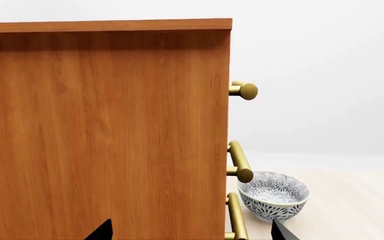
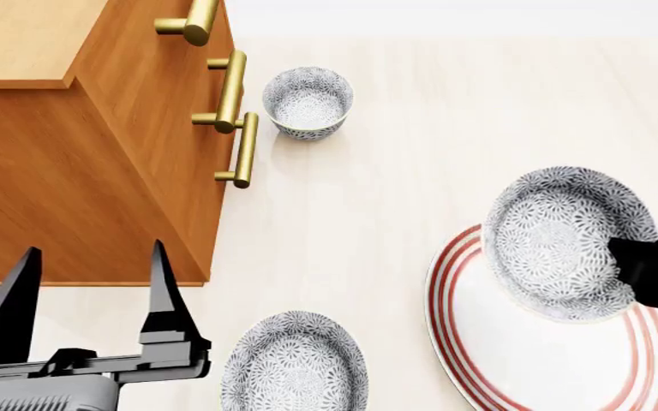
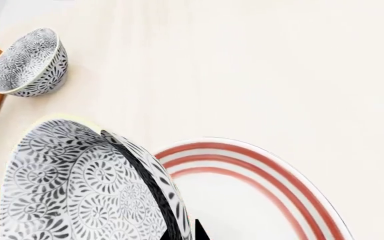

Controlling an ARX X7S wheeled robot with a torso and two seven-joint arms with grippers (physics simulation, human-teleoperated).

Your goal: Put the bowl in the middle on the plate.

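The bowl (image 2: 552, 231), white with a dense grey-blue floral pattern, hangs tilted over the far edge of the red-ringed plate (image 2: 449, 342). My right gripper (image 2: 624, 259) is shut on its rim from the right. In the right wrist view the bowl (image 3: 72, 185) fills the near side, one finger inside its wall and one outside, where the right gripper (image 3: 182, 231) pinches it, with the plate (image 3: 265, 170) below. My left gripper (image 2: 89, 287) stands open beside the cabinet, holding nothing; the left gripper (image 1: 192, 232) shows only its two fingertips in its wrist view.
A wooden cabinet (image 2: 100, 154) with brass handles (image 2: 237, 111) fills the left side. One matching bowl (image 2: 308, 103) sits by the handles, also the bowl (image 1: 274, 195) in the left wrist view. Another bowl (image 2: 295, 364) rests near the front, left of the plate.
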